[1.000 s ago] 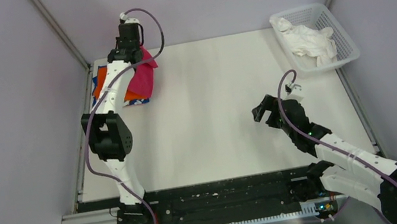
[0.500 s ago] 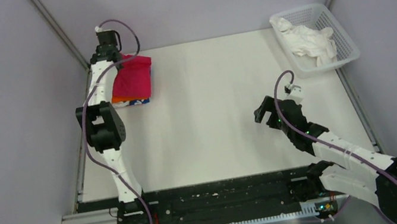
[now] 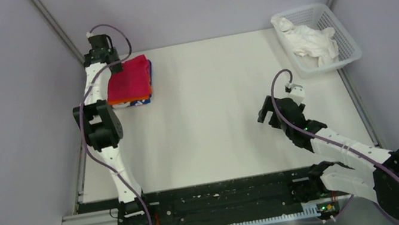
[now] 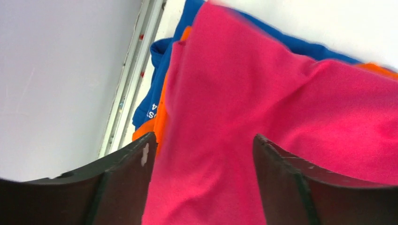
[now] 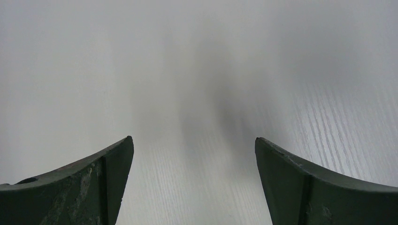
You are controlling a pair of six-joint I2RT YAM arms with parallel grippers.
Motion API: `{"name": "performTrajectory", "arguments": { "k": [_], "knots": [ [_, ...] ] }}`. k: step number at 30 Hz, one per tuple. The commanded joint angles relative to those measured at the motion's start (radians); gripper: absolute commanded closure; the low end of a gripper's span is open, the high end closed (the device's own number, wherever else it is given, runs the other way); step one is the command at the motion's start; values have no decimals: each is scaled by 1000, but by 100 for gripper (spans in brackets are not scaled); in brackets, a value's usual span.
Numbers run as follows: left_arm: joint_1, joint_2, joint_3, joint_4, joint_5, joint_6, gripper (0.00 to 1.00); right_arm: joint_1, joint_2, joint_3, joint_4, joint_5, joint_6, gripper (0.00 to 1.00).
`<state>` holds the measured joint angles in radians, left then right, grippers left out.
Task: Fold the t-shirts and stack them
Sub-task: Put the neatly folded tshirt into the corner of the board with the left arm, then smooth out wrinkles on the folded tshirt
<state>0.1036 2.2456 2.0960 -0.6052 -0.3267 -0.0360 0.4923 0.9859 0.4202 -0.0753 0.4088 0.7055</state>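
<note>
Three folded t-shirts lie stacked at the table's far left. The magenta-red one [image 3: 129,81] [image 4: 263,108] is on top. Under it an orange edge [image 3: 121,101] [image 4: 162,117] shows, and a blue one with white marks [image 3: 144,102] [image 4: 159,70] is at the bottom. My left gripper [image 3: 113,69] [image 4: 204,137] hovers at the stack's far left edge. It is open, the magenta cloth lying flat below its spread fingers. Right of the table's centre, my right gripper [image 3: 267,115] [image 5: 194,138] stands open over the bare table with nothing between its fingers.
A white mesh basket [image 3: 305,9] stands at the far right corner with crumpled white cloth [image 3: 309,39] in it. Metal rails [image 4: 133,75] and grey walls close in the table just left of the stack.
The left gripper carried the hanging magenta shirt leftward, laid it flat on the orange and blue ones, and opened its jaws. The right arm shifted only slightly.
</note>
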Motion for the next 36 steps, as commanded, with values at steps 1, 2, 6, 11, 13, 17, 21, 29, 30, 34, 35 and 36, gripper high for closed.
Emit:
{"name": "performTrajectory", "arguments": {
  "k": [1, 2, 6, 11, 13, 17, 21, 29, 30, 34, 35, 36],
  "knots": [
    [6, -33, 53, 83, -85, -42, 12, -9, 24, 54, -4, 39, -17, 1],
    [5, -41, 57, 82, -113, -66, 10, -9, 27, 58, -7, 40, -18, 1],
    [-11, -79, 72, 58, -141, -120, 2, -9, 29, 63, -8, 41, -16, 1],
    [-41, -166, 19, 47, -87, -163, 1, -9, -1, 59, -14, 41, -14, 1],
    [-65, -246, -53, 86, -32, -179, 1, -9, -22, 57, -16, 39, -10, 1],
    [-93, -387, -245, 222, 134, -213, 1, -9, -76, 48, -29, 29, -6, 1],
    [-94, -426, -316, 323, 303, -270, 1, -9, -138, 20, -22, 24, 10, 1],
    [-94, -206, -111, 293, 424, -341, 1, -9, -177, -1, -20, 36, 5, 1],
    [-94, -169, -72, 275, 427, -343, 1, -9, -175, -1, -26, 45, 5, 1],
    [-93, -75, -3, 288, 450, -350, 1, -9, -165, 3, -42, 76, 0, 1],
    [-94, -60, -4, 306, 456, -355, 1, -9, -162, 4, -42, 84, -1, 1],
    [-94, -44, -5, 322, 459, -358, 1, -9, -158, 3, -43, 87, -2, 1]
  ]
}}
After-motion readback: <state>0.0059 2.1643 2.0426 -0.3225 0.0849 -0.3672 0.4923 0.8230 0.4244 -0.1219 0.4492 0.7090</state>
